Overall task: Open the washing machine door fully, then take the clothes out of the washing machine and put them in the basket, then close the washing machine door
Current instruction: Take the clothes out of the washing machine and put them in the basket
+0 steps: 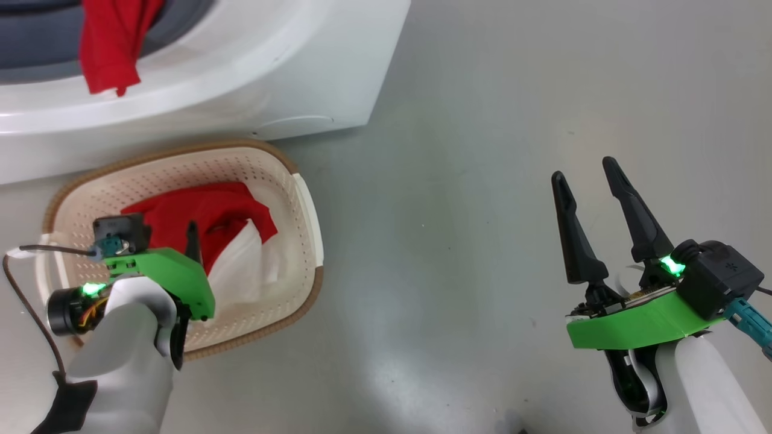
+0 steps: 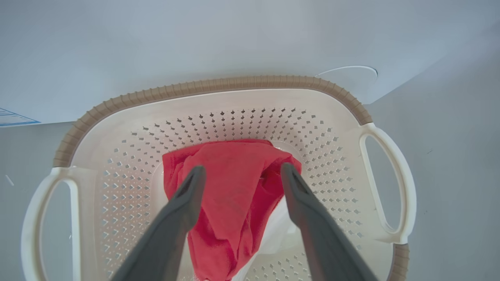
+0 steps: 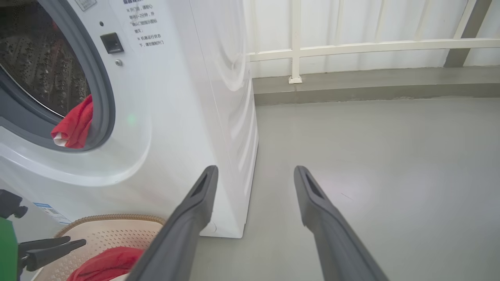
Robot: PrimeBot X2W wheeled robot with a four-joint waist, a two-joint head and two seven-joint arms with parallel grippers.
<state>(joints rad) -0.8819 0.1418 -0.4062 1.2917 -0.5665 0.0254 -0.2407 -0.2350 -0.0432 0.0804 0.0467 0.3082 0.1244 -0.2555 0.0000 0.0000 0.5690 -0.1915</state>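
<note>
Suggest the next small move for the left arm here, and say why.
Probably lift the left gripper straight up, clear of the basket. Its fingers stand open, with the red and white clothes lying loose in the basket, while another red piece hangs over the washing machine opening, waiting to be fetched.

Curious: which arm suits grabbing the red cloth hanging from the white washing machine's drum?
Probably left: left gripper hovers over the cream perforated basket below that red cloth; right gripper sits farther aside.

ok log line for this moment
left gripper open over basket | red-and-white garment lying in basket | red garment hanging from washing machine drum mouth | right gripper open, idle over floor
</note>
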